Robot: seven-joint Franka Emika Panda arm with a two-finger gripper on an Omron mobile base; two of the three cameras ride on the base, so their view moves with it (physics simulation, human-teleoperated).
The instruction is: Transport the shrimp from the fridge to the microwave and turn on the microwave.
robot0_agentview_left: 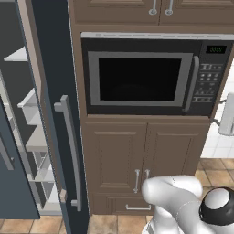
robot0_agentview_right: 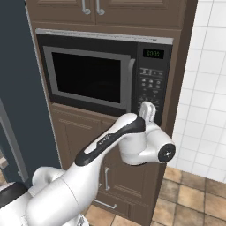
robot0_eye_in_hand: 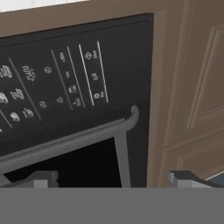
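Microwave, door closed, set in brown cabinets; green display at 1 o'clock of its dark window, keypad beneath it. Hand, fingers spread wide apart and holding nothing, faces the keypad and the grey handle. Fridge at 9 o'clock, door open onto pale shelves. Shrimp's place cannot be told.

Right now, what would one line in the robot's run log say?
claw: open, empty | facing: microwave keypad | microwave door: closed | fridge: door open | start button: not yet pressed
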